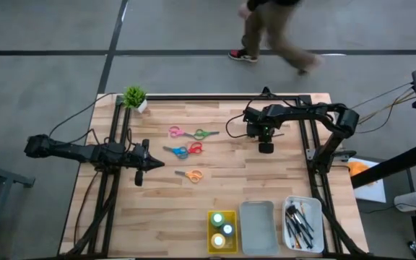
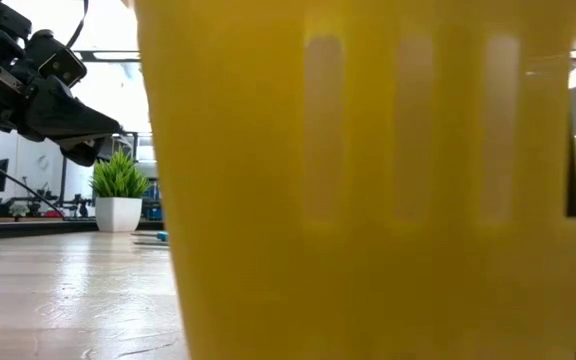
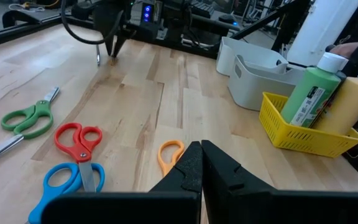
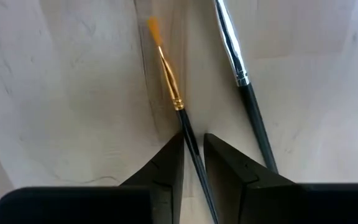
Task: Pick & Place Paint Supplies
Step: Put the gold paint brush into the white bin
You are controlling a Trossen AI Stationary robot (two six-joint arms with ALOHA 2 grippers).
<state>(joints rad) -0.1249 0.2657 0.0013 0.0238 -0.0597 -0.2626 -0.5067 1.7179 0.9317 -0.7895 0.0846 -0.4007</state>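
So from where I'm standing, the right end effector [image 4: 193, 144] is pointed straight down at the worktop [image 1: 193, 209] with a thin paint brush [image 4: 169, 81] running right between its fingers. The jaws sit nearly together around the dark handle, but it isn't clamped yet, and the brush is still on the wood. The brush's long axis runs straight out ahead of the fingers, orange bristle tip farthest away. A second brush [image 4: 241, 81] with a silver ferrule lies just beside it, roughly parallel and outside the jaws, so that one's the risk if anything drags.

My guess is the thin brush is headed for the white tray [image 1: 303, 224] on that arm's side, where other brushes already lie. So the right arm is obviously the nearer one.

The left end effector [image 3: 201, 165] is shut on nothing, hovering just by the orange scissors [image 3: 169, 155]. The other scissors are scattered mid-worktop, and the paint bottles [image 1: 222, 231] are in the yellow tray [image 1: 211, 217]. Someone's walking past behind the worktop.
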